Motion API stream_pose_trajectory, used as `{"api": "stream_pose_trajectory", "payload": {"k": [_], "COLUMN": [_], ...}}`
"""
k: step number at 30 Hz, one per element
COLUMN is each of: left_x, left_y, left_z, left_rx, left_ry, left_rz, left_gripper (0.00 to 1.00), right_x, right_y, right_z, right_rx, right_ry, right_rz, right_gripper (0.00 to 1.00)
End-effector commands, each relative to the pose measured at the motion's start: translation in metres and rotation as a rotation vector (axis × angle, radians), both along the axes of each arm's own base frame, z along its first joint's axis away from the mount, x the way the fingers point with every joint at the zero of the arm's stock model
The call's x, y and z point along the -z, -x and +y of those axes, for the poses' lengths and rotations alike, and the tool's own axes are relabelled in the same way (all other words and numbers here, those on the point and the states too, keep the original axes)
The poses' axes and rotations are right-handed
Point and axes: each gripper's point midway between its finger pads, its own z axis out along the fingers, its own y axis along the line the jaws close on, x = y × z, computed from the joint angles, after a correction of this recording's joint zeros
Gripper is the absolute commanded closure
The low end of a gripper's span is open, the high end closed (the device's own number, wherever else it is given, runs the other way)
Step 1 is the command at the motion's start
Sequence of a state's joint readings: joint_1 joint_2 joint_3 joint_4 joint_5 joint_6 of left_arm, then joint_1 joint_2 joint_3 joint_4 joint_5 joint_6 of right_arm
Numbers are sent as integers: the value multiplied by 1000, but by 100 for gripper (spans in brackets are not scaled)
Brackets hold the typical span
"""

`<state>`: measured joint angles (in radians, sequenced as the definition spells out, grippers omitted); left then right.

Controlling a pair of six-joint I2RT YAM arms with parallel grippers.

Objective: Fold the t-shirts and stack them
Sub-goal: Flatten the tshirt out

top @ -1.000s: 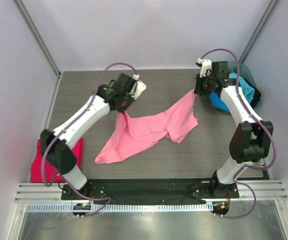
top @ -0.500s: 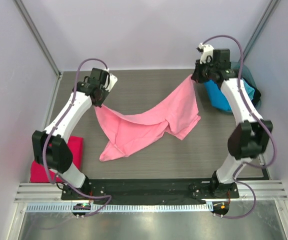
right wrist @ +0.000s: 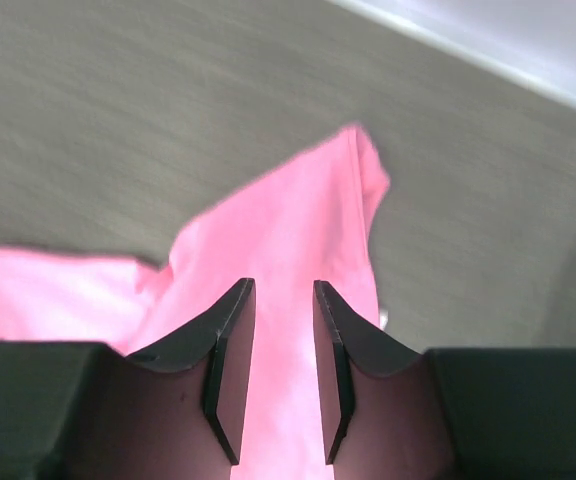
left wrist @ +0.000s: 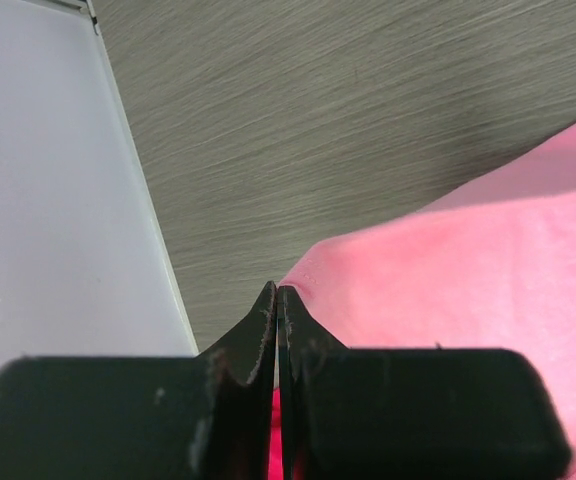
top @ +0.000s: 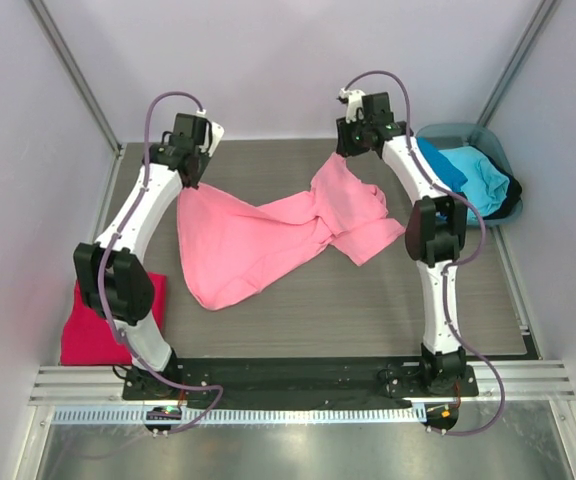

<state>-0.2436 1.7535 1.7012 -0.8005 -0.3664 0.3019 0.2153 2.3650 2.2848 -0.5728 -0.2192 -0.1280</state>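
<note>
left jaws clenched on an edge of the pink t-shirt (top: 258, 240); right jaws parted, released over its far corner. the shirt lies crumpled across the worktop (top: 368, 310); a crimson t-shirt (top: 88, 338) sits near left.

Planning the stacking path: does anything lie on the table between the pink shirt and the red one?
Nothing lies on the table between the pink shirt and the red shirt. Only the left arm's elbow hangs over part of the red shirt.
</note>
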Motion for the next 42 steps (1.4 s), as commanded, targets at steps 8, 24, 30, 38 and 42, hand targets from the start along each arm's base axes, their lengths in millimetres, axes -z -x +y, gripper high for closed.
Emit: {"api": "stream_pose_trajectory", "payload": {"k": [8,24,30,38,42], "left_x": [9,21,24,27,29], "left_y": [0,7,8,8,8], "left_z": [-6,-16,-15,-15,-15], "left_rx": [-1,11,9,11,9], "left_ry": [47,75,64,61,62], "left_rz": [13,48,58,68,69], "left_gripper": [100,100,100,100,100], "right_x": [-12,59,75,90,93], "right_y": [98,138,138,135,133], "right_z": [-106,-104,-107,-111,-113], "right_rx": [96,15,20,27,25], "right_ry": [28,62,78,97,114], "right_rz": [158,383,414,441,439], "right_gripper": [69,73,73,73,73]}}
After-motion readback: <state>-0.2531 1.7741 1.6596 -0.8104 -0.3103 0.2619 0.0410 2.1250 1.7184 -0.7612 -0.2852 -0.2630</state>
